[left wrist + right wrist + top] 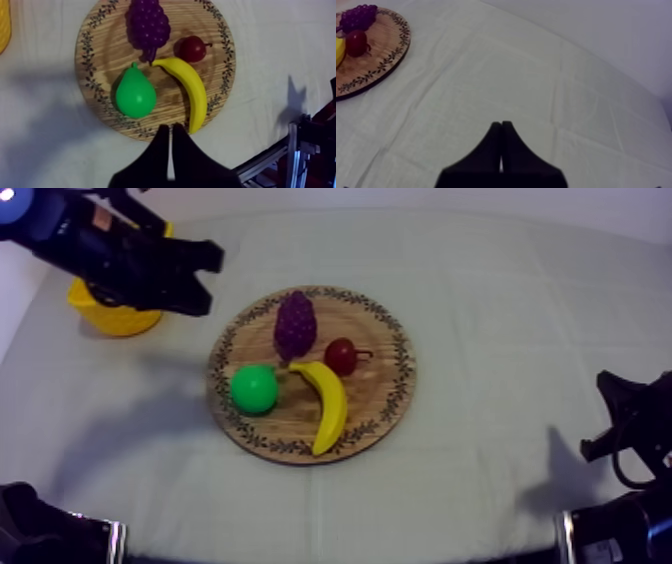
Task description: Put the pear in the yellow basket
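My left gripper: pressed together, empty. Pear: on board, just beside banana. Risk: I clip banana reaching in, or round pear slips free.

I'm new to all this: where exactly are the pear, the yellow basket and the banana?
pear (135, 96): left wrist view, middle of its green body.
yellow basket (115, 320): top view, on its near outer wall.
banana (331, 402): top view, middle of its curve.
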